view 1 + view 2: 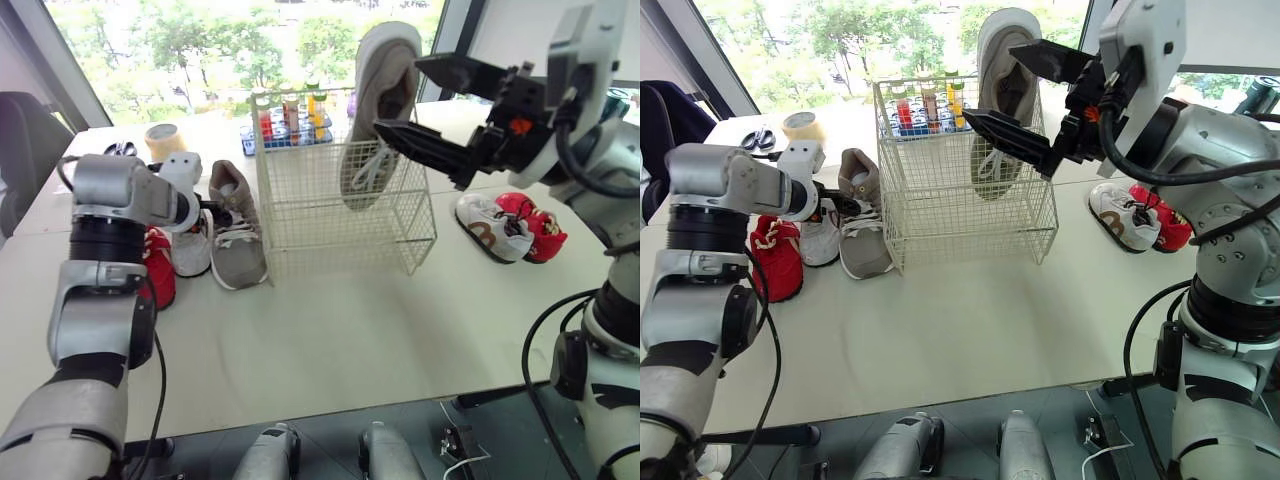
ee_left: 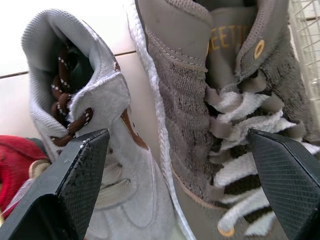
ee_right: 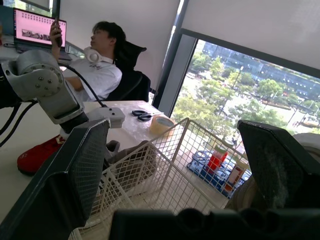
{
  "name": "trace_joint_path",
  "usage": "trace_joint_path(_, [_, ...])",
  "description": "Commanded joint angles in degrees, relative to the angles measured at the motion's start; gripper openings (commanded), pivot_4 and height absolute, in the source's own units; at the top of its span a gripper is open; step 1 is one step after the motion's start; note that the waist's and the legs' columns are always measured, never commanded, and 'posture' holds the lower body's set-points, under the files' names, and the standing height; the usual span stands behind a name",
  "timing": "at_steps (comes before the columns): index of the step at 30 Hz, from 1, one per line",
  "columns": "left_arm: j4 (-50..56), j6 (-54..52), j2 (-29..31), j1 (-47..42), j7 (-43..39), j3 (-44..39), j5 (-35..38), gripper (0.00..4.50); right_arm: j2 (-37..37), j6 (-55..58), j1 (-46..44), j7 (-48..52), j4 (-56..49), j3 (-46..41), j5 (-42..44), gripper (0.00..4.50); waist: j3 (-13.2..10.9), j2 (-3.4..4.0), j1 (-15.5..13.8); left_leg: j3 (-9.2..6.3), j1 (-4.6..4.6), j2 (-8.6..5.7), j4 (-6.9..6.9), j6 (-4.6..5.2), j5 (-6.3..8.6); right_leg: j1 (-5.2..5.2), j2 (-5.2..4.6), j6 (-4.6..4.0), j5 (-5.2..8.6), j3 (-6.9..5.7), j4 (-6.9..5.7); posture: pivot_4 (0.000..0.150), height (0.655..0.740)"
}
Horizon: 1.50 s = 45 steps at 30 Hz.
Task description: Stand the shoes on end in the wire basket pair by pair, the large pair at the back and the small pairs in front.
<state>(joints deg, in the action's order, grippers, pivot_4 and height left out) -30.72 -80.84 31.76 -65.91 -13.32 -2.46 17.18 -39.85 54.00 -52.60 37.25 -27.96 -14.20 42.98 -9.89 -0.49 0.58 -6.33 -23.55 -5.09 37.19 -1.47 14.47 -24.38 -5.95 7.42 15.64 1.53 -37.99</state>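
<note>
Left fingers (image 2: 80, 170) are spread open astride a tan shoe (image 2: 200, 100) lying on the worktop (image 1: 330, 330); judged light and soft, it is best gripped at the firmer heel. Beyond, its mate (image 1: 380, 110) is stood upright in the wire basket (image 1: 300, 200), right fingers (image 1: 430, 148) open beside it.

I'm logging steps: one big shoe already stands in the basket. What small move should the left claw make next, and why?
Probably nudge the open left claw toward the basket before closing: it straddles both the grey shoe and the taupe shoe on the table, mate of the upright shoe in the basket.
</note>
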Motion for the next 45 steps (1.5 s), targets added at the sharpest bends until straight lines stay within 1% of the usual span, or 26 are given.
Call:
trace_joint_path(1, [-5.13, 5.53, -1.37, -1.73, 1.19, -1.91, -2.25, 4.5, -1.21, -0.69, -0.45, -1.43, -2.17, -0.79, 1.28, 4.43, 0.0, 0.0, 0.02, 0.0, 0.0, 0.0, 0.0, 0.0, 0.0, 0.0, 0.0, 0.0, 0.0, -0.01, 0.0, 0.15, 0.74])
trace_joint_path(4, [-9.13, 9.61, -2.69, -2.55, 1.53, -2.62, -3.14, 4.5, -1.48, -0.8, -0.07, -2.16, -2.53, -0.54, 1.81, 4.43, 0.01, -0.01, 0.03, 0.0, 0.0, 0.0, 0.01, 0.01, 0.0, 0.0, 0.0, 0.0, 0.0, -0.01, -0.02, 0.15, 0.74])
trace_joint_path(6, [-11.84, 12.3, -3.49, -3.31, 1.46, -2.77, -3.75, 3.95, -1.48, -0.73, 0.01, -2.72, -2.68, -0.45, 2.29, 4.5, 0.01, -0.01, 0.03, 0.0, 0.0, 0.0, 0.01, 0.01, 0.01, 0.0, 0.0, 0.0, 0.0, -0.01, -0.03, 0.15, 0.74])
trace_joint_path(7, [-13.06, 13.55, -3.87, -3.79, 1.37, -2.82, -3.99, 3.65, -1.45, -0.73, -0.01, -3.0, -2.73, -0.34, 2.41, 4.5, 0.01, -0.01, 0.01, 0.0, 0.0, 0.0, 0.01, 0.01, 0.0, 0.0, 0.0, 0.0, 0.0, -0.01, -0.03, 0.15, 0.74])
trace_joint_path(12, [-15.69, 15.8, -4.99, -5.45, -0.13, -2.06, -4.61, 1.08, -1.39, -0.71, 0.0, -4.24, -2.99, 0.17, 3.18, 4.5, 0.01, -0.02, 0.01, -0.01, 0.0, 0.0, 0.05, 0.07, 0.03, 0.02, 0.0, 0.0, 0.0, -0.02, -0.07, 0.15, 0.74])
trace_joint_path(13, [-15.97, 15.79, -5.14, -5.65, -0.3, -2.09, -4.79, 0.64, -1.42, -0.74, 0.03, -4.44, -3.0, 0.23, 3.31, 4.5, 0.01, -0.02, 0.0, -0.01, 0.0, 0.0, 0.05, 0.07, 0.03, 0.02, 0.01, 0.0, 0.0, -0.03, -0.08, 0.15, 0.74])
trace_joint_path(14, [-16.22, 15.82, -5.22, -5.77, -0.43, -2.14, -4.96, 0.33, -1.46, -0.77, 0.05, -4.59, -3.0, 0.27, 3.42, 4.5, 0.01, -0.02, -0.04, -0.01, 0.0, -0.01, 0.05, 0.07, 0.03, 0.02, 0.0, 0.0, 0.0, -0.03, -0.08, 0.15, 0.74])
trace_joint_path(15, [-16.42, 15.87, -5.25, -5.87, -0.55, -2.2, -5.09, 0.22, -1.51, -0.81, 0.06, -4.69, -2.99, 0.3, 3.51, 4.5, 0.01, -0.02, -0.06, -0.01, 0.0, -0.02, 0.05, 0.08, 0.02, 0.02, 0.0, 0.0, 0.0, -0.03, -0.07, 0.15, 0.74])
trace_joint_path(17, [-15.77, 15.96, -4.17, -6.34, -0.02, -3.18, -5.28, 0.22, -1.71, -1.07, 0.21, -4.67, -2.73, 0.33, 3.57, 4.5, 0.01, -0.02, -0.04, -0.01, 0.0, -0.02, 0.05, 0.08, 0.03, 0.02, -0.01, 0.0, 0.0, -0.03, -0.08, 0.15, 0.74])
trace_joint_path(19, [-15.12, 16.47, -2.49, -7.74, 2.75, -6.73, -4.79, 0.22, -1.85, -1.27, 0.44, -4.69, -2.57, 0.25, 3.63, 4.5, -0.02, -0.08, 0.07, -0.02, 0.0, -0.02, 0.05, 0.09, 0.02, 0.02, -0.01, 0.0, 0.0, -0.03, -0.08, 0.15, 0.74])
trace_joint_path(22, [-7.93, 20.94, 0.72, -10.84, 5.3, -13.8, -2.51, 0.22, -2.05, -1.25, 1.25, -4.72, -2.58, -0.26, 4.06, 4.5, -0.17, -0.32, 0.56, -0.03, -0.1, 0.0, 0.03, 0.04, 0.0, -0.12, 0.01, 0.0, 0.0, -0.03, -0.08, 0.15, 0.74])
trace_joint_path(24, [-2.77, 23.58, 1.44, -11.77, 6.2, -18.18, -0.3, 0.22, -1.94, -0.92, 1.75, -5.07, -2.59, -0.69, 4.98, 4.5, -0.31, -0.57, 0.68, -0.03, -0.5, 0.05, 0.08, -0.16, -0.12, -0.51, 0.04, -0.02, -0.02, -0.03, -0.14, 0.15, 0.74])
trace_joint_path(25, [-0.2, 25.51, 1.66, -11.82, 6.51, -19.87, 0.57, 0.22, -1.91, -0.71, 2.09, -5.22, -2.64, -0.91, 5.46, 4.5, -0.32, -0.6, 0.62, -0.04, -0.94, 0.06, 0.19, -0.27, -0.18, -0.93, 0.04, -0.07, -0.06, -0.03, -0.22, 0.15, 0.74])
trace_joint_path(26, [2.23, 26.59, 2.19, -11.89, 7.08, -20.6, 0.6, 0.22, -2.05, -0.45, 2.61, -5.27, -2.86, -1.07, 5.95, 4.5, -0.32, -0.6, 0.53, -0.04, -1.15, 0.04, 0.24, -0.29, -0.2, -1.11, 0.01, -0.07, -0.07, -0.03, -0.23, 0.15, 0.74])
trace_joint_path(28, [5.05, 28.04, 4.0, -12.85, 6.48, -20.26, 0.04, 0.22, -2.56, 0.27, 4.1, -5.15, -3.57, -1.6, 7.51, 4.5, -0.32, -0.6, 0.44, -0.02, -1.16, 0.01, 0.25, -0.26, -0.18, -1.07, -0.04, -0.07, -0.07, -0.07, -0.15, 0.15, 0.74])
trace_joint_path(31, [7.89, 37.16, 3.89, -14.39, 5.22, -20.57, 0.47, 0.22, -3.09, 0.26, 5.24, -5.57, -3.94, -1.65, 8.31, 4.5, -0.31, -0.59, 0.21, -0.01, -1.15, -0.03, 0.25, -0.2, -0.15, -1.03, -0.09, -0.07, -0.07, -0.09, -0.09, 0.15, 0.74])
trace_joint_path(33, [9.53, 44.52, 2.03, -15.42, 3.31, -19.52, 0.75, 0.22, -3.0, 0.04, 5.4, -6.03, -3.82, -1.57, 8.69, 4.5, -0.31, -0.6, -0.21, -0.03, -1.16, -0.03, 0.3, -0.21, -0.16, -1.0, -0.08, -0.07, -0.07, -0.13, -0.09, 0.15, 0.74])
trace_joint_path(35, [10.12, 53.15, -1.41, -16.34, 3.59, -18.06, -0.2, 0.22, -2.9, -0.28, 5.54, -6.57, -3.76, -1.23, 8.61, 4.5, -0.34, -0.64, -0.71, -0.19, -1.16, -0.02, 0.52, -0.22, -0.16, -0.85, -0.04, -0.06, -0.07, -0.3, -0.11, 0.15, 0.74])
trace_joint_path(38, [8.87, 68.52, -8.89, -15.91, 3.97, -16.04, -1.68, 0.22, -2.47, -0.46, 6.44, -7.65, -4.54, -0.77, 8.73, 4.5, -0.36, -0.67, -1.57, -0.24, -1.16, -0.03, 0.86, -0.12, -0.11, -0.63, -0.04, 0.03, -0.12, -0.37, -0.1, 0.15, 0.74])
trace_joint_path(40, [7.11, 77.01, -12.18, -14.98, 3.97, -14.23, -3.6, 0.22, -2.34, -0.35, 7.24, -8.48, -5.39, -0.79, 8.98, 4.5, -0.36, -0.71, -1.55, -0.23, -1.15, -0.1, 0.93, -0.03, -0.06, -0.51, -0.1, 0.13, -0.18, -0.36, -0.01, 0.15, 0.74])
trace_joint_path(42, [4.98, 84.58, -14.48, -14.24, 3.87, -12.55, -5.61, 0.22, -2.29, -0.2, 8.06, -9.44, -6.32, -1.06, 9.47, 4.5, -0.36, -0.7, -1.3, -0.15, -1.15, -0.13, 0.96, 0.02, -0.03, -0.51, -0.14, 0.17, -0.21, -0.31, 0.02, 0.15, 0.74])
trace_joint_path(45, [1.76, 91.63, -16.42, -13.74, 4.56, -10.83, -7.46, 0.22, -2.36, -0.11, 8.86, -10.83, -7.27, -1.4, 10.33, 4.5, -0.36, -0.69, -0.66, -0.05, -1.13, -0.08, 0.93, 0.03, -0.02, -0.59, -0.1, 0.17, -0.21, -0.25, -0.02, 0.15, 0.74])
